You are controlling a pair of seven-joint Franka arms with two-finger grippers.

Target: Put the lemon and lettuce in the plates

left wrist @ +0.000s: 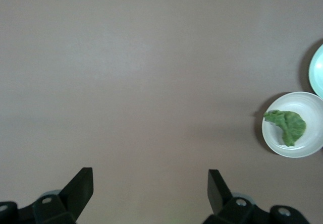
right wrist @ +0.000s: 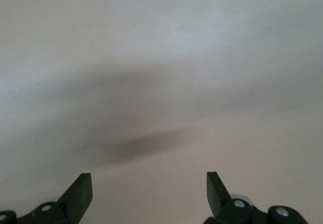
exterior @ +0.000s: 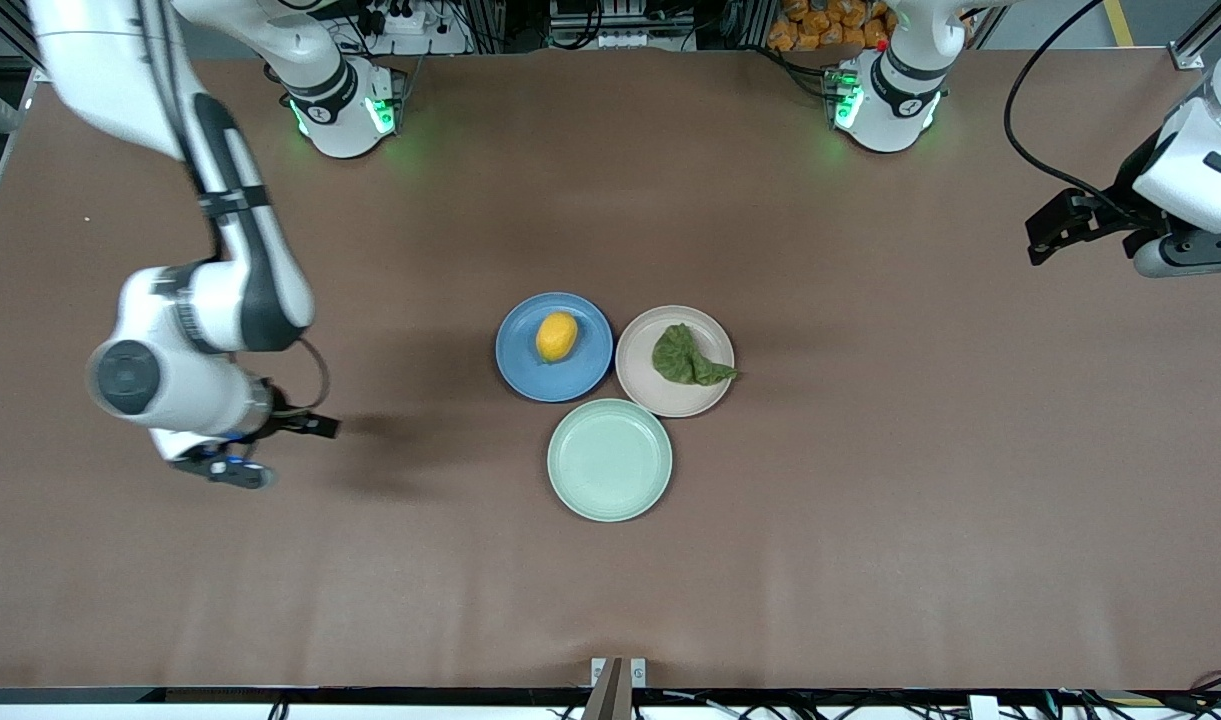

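Lemon (exterior: 556,336) and lettuce (exterior: 687,357) each lie in a plate, so the task looks done.

The lemon lies near the middle of the blue plate (exterior: 522,372); the lettuce lies in the beige-pink plate (exterior: 642,385) with its tail reaching over the rim, toward the left arm's end of the worktop (exterior: 870,500). The two plates sit side by side, almost touching, and a mint-green plate (exterior: 570,490) with nothing in it lies nearer the front camera, between them. Both arms are well apart from the plates, which fits finished work: the right pincer (exterior: 232,468) hangs released and empty over bare worktop at its own end, and the left pincer (left wrist: 150,188) hangs likewise, jaws spread wide, near the worktop's edge at the left arm's end.
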